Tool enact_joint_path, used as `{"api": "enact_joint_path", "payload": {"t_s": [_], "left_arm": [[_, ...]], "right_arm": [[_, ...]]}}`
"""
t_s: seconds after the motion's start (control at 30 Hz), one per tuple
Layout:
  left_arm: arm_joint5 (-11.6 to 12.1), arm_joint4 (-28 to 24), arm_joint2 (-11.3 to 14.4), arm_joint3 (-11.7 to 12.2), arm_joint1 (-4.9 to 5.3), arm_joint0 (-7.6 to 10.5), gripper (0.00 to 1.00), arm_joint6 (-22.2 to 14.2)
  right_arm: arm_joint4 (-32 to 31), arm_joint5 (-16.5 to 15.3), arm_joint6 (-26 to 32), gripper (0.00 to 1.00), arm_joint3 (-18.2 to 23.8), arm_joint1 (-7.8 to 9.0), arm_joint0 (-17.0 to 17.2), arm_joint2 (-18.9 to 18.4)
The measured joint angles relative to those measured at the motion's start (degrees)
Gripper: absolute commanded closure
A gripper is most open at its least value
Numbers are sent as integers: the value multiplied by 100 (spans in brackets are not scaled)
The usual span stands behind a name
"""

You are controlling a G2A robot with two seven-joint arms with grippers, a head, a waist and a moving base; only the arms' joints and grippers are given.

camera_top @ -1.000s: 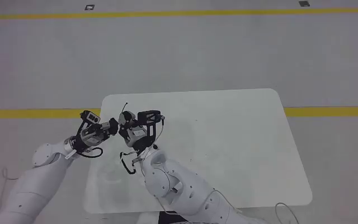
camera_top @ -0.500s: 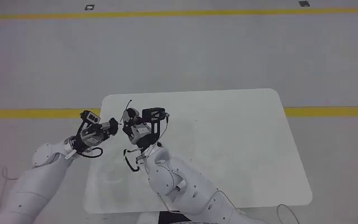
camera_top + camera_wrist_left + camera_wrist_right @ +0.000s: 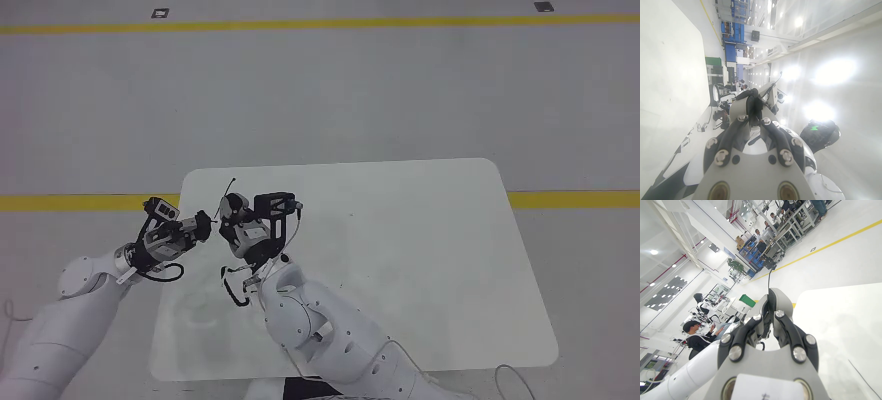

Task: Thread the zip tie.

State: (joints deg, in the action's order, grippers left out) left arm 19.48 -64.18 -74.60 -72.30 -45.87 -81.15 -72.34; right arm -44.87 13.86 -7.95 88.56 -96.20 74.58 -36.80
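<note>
The left gripper is held above the table, just inside the table's left edge and toward its far-left corner. Its fingers are seen pressed together with their dark pads meeting. Whether anything is pinched between them cannot be told from the left wrist view.

The right gripper is held above the same far-left part of the table, slightly further in from the left edge. It is turned toward the left gripper, and the two are close together. Whether they touch cannot be told. Its fingers are clenched on the zip tie, whose black strap is gripped between the pads. From the fingertips the strap is seen standing out as a thin, slightly curved line, ending in the small square head at its free end. In the top view this free end is seen just inside the table's far edge. The tie is carried clear of the table surface.

A thin dark strand is seen against the table top in the right wrist view. Beyond the table's right edge, a yellow line is marked on the floor.
</note>
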Motion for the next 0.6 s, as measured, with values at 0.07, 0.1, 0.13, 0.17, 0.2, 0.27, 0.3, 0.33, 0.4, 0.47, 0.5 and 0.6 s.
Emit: {"api": "enact_joint_path", "payload": {"t_s": [0.07, 0.1, 0.13, 0.17, 0.2, 0.27, 0.3, 0.33, 0.4, 0.47, 0.5, 0.6], "left_arm": [[0, 0, 0, 0, 0, 0, 100, 0], [0, 0, 0, 0, 0, 0, 100, 0], [0, 0, 0, 0, 0, 0, 100, 0], [0, 0, 0, 0, 0, 0, 100, 0], [0, 0, 0, 0, 0, 0, 100, 0], [0, 0, 0, 0, 0, 0, 100, 0], [0, 0, 0, 0, 0, 0, 100, 0], [0, 0, 0, 0, 0, 0, 100, 0], [0, 0, 0, 0, 0, 0, 100, 0], [0, 10, -4, -11, -2, 3, 100, 17], [0, 43, -21, -34, -8, 8, 100, 78], [0, 336, -230, -82, -40, 38, 100, 305]], "right_arm": [[0, 0, 0, 100, 0, 0, 0, 0], [0, 0, 0, 100, 0, 0, 0, 0], [0, 0, 0, 100, 0, 0, 0, 0], [0, 0, 0, 100, 0, 0, 0, 0], [0, 0, 0, 100, 0, 0, 0, 0], [0, 0, 0, 100, 0, 0, 0, 0], [0, 0, 0, 100, 0, 0, 0, 0], [0, 0, 0, 100, 0, 0, 0, 0], [0, 0, 0, 100, 0, 0, 0, 0], [0, 0, 0, 100, 0, 0, 0, 0], [0, 0, 0, 100, 0, 0, 0, 0], [0, 0, 0, 100, 0, 0, 0, 0]]}}
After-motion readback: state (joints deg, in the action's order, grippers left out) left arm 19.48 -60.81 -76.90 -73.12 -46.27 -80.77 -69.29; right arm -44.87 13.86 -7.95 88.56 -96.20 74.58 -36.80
